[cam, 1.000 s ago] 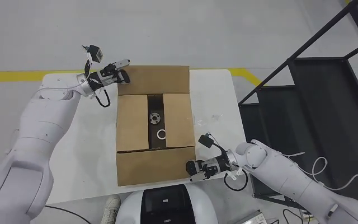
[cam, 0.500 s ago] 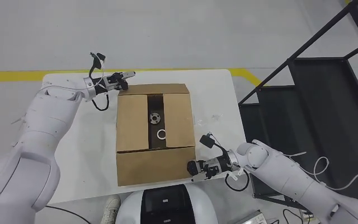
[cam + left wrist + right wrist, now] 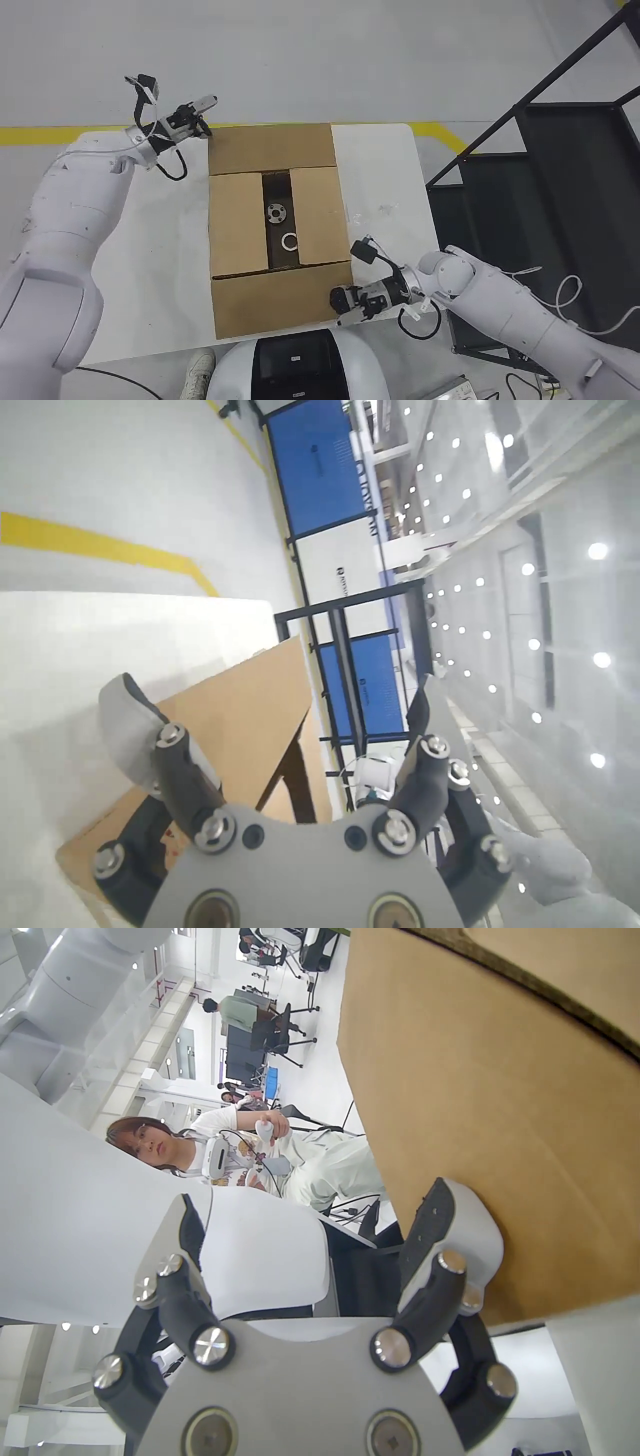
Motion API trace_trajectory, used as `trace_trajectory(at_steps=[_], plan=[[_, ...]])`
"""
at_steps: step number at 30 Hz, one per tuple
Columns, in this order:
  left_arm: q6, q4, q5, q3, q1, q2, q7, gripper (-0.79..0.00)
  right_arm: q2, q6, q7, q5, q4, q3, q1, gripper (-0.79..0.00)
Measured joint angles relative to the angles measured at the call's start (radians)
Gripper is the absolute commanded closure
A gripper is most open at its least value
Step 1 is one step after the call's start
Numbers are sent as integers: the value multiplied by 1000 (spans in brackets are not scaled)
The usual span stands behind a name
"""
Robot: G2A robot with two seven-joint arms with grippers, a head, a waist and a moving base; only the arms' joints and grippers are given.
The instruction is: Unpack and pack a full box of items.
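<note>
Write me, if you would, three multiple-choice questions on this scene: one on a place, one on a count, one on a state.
1. Where is the left hand? A. by the box's far left corner B. inside the box C. at the box's near right corner
2. How many flaps lie folded over the opening? A. none B. two C. four
3. The left hand is: A. shut on a flap B. shut, empty C. open, empty
Answers: A, the top view shows it there; B, two cover the opening, two spread outward; C, its fingers stand apart, nothing between.
</note>
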Motion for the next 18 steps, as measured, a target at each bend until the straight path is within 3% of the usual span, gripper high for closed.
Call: trace_trajectory(at_steps=[4,8,12,18], plan=[[-22,-10,-108,-74,19,37,-127,-785,11,20,18,64,-66,37,10,-785],[41,-92,-151,-138,84,92,-189,-785,17,81,-2,88,-129,87,26,-785],[94,-215,-147,-213,198,162,-241,-785,7,251,-131,-51,-197,116,66,-785],[146,-405,-155,-345,373,247,-293,-785,-48,449,-267,-145,-240,36,131,-785]])
